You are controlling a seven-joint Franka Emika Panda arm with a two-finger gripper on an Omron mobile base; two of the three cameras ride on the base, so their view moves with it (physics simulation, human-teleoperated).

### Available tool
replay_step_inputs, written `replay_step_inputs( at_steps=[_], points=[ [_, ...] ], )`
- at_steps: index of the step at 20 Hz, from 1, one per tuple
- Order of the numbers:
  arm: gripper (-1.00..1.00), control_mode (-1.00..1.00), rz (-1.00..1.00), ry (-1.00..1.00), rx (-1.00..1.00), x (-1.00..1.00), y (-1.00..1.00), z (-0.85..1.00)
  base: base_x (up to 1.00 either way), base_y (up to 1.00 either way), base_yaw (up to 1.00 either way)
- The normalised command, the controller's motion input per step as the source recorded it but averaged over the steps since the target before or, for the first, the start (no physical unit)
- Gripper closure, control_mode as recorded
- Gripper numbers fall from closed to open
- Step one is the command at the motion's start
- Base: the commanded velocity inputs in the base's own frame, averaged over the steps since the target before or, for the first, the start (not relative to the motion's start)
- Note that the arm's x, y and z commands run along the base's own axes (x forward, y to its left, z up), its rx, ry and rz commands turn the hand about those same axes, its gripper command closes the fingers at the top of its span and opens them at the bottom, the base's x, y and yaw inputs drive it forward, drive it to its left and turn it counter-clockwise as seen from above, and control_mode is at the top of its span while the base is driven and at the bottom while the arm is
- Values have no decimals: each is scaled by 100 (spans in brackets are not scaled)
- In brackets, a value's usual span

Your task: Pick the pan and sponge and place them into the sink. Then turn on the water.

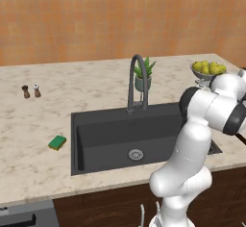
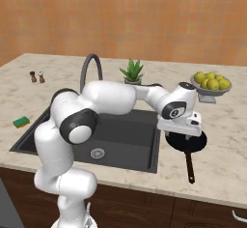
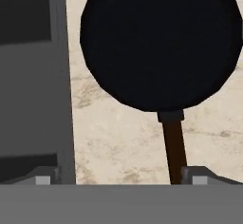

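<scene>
Pan (image 2: 187,141) sits on the marble table (image 2: 226,140), just right of the sink (image 2: 123,140), outside the basin. Round black body, brown handle running toward the table's front edge. The handle's far end lies near the edge but still on the table.

Pincer (image 3: 115,176) hangs over the gap between the sink and the pan's handle, just short of the pan's round body. In the hand view its two fingertips (image 3: 43,176) stand well apart, one over the sink's rim, the other by the pan's handle: pincer open, nothing held between the tips. The pan fills the upper part of that view, handle reaching down toward the right-hand tip. Whether the tips touch the table or the handle cannot be told (view too close).

In the right base view the arm reaches from the base across the sink, hand close to the pan.

Sponge (image 1: 57,142), green top and yellowish underside, lies flat on the table left of the sink, just beside its left rim, well apart from the pan.

Sink: dark grey basin, round metal drain (image 1: 136,154) in the floor, nothing in the basin. Dark arched tap (image 1: 136,81) at the back rim; no water running.

Behind the tap a small potted plant (image 1: 143,75). Bowl of lemons (image 2: 210,83) on the table behind the pan. Two small shakers (image 1: 30,91) far left, side by side.
</scene>
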Motion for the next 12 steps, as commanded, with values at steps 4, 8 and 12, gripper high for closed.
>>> replay_step_inputs(
  at_steps=[4,8,12],
  points=[
    [-100,-100,1,6,-1,-6,-26,-35,0,0,0],
    [-100,-100,0,5,-1,-2,-24,-35,0,0,0],
    [-100,-100,0,4,0,0,-25,-33,0,0,0]
  ],
)
